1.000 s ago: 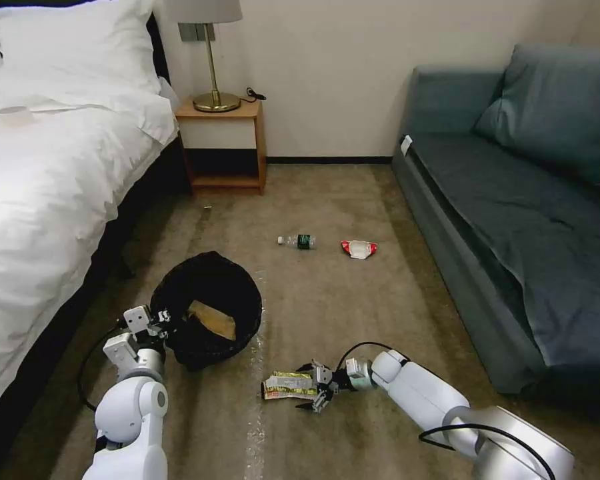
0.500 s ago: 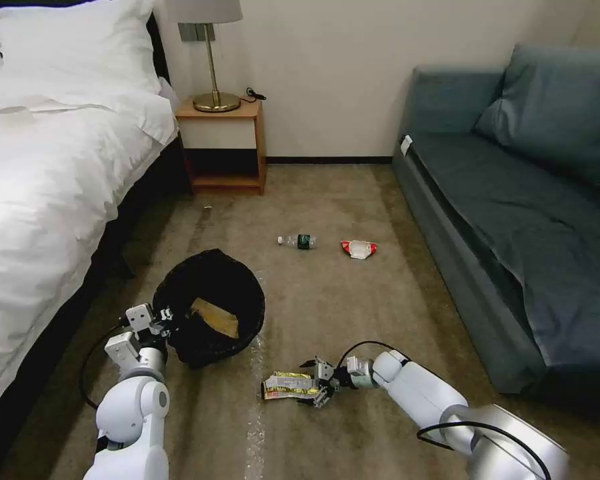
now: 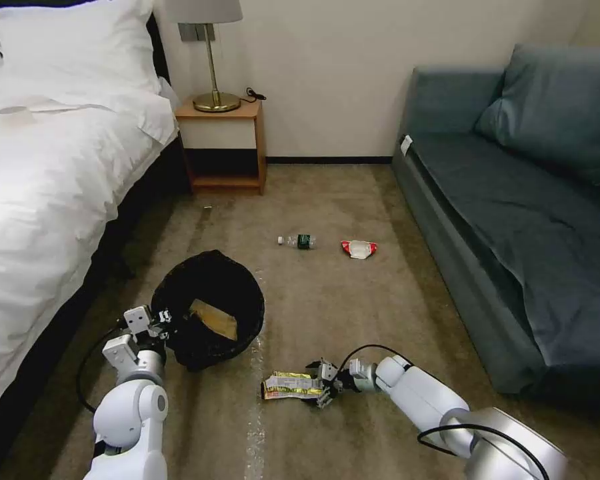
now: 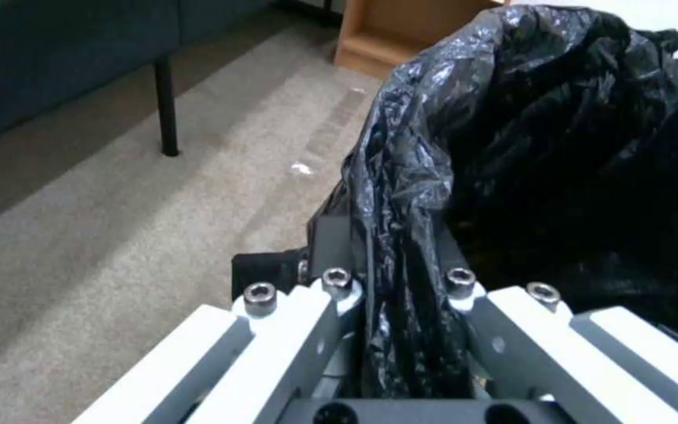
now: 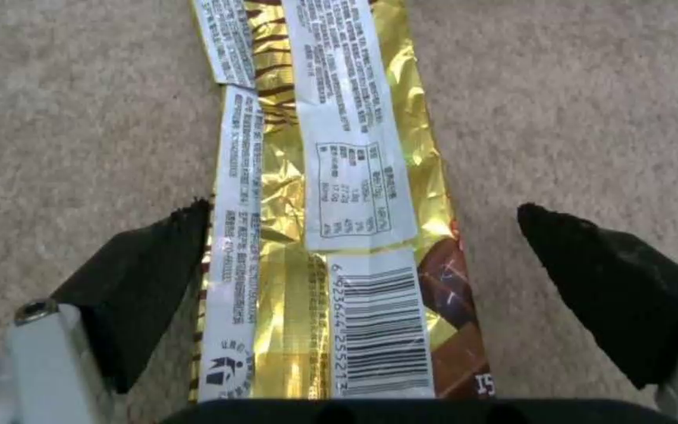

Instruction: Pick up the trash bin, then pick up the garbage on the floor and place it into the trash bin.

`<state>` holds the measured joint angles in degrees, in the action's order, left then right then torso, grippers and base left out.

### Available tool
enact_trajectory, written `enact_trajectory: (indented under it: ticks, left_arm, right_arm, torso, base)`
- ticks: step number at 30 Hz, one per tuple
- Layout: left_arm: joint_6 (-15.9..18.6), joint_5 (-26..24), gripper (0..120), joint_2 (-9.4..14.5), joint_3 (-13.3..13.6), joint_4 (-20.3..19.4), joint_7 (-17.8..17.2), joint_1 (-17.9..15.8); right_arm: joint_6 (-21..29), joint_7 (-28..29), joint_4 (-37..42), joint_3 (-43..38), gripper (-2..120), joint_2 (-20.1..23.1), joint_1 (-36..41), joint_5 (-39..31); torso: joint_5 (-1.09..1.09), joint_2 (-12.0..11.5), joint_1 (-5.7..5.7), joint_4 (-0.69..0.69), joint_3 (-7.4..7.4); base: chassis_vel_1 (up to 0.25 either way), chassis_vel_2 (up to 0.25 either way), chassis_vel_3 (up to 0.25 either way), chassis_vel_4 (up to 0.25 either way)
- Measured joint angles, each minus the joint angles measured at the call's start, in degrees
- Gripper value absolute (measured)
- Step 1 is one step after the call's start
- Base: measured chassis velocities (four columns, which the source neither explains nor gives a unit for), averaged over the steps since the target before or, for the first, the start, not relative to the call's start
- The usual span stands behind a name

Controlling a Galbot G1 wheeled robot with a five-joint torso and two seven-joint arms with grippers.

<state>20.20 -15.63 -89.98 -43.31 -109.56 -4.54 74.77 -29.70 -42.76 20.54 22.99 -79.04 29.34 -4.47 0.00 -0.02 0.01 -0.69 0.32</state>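
So right now I'm bringing the right gripper (image 3: 326, 388) down low over the carpet, and its fingers (image 5: 143, 277) are sitting open on either side of the yellow-green snack wrapper (image 3: 288, 385), one pad brushing the foil edge and the other apart from it, nothing pinched yet. The left gripper (image 3: 159, 324) is clamping the black liner (image 4: 425, 247) at the rim of the trash bin (image 3: 210, 308), which is tilting toward me just beside the bed (image 3: 40, 200). The crumpled tan-brown paper (image 3: 213, 319) is lying inside it. Further out, the clear bottle (image 3: 298, 241) and the red-and-white crumpled wrapper (image 3: 359, 249) are lying on the floor near the sofa (image 3: 513, 220). I'd say I'm on the second piece of litter; next I need to close squarely on that flat foil without it sliding off.
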Motion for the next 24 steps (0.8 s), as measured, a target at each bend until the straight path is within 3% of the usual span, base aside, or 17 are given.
enact_trajectory:
  ticks: [15,24]
  left_arm:
    - [-0.2,0.3,4,-0.3,0.3,0.0,0.1,-0.2]
    - [-0.2,0.3,4,-0.2,0.1,0.0,0.1,-0.2]
  right_arm:
    - [0.5,0.6,-1.3,-0.4,97,-0.5,0.4,-0.1]
    - [0.1,0.8,-1.2,-0.1,79,-0.3,1.0,-0.1]
  torso:
    - [-0.02,0.0,0.00,-0.01,-0.01]
    - [-0.04,0.0,-0.01,-0.04,-0.01]
  base:
    - [0.000,0.000,0.000,0.000]
    - [0.000,0.000,0.000,0.000]
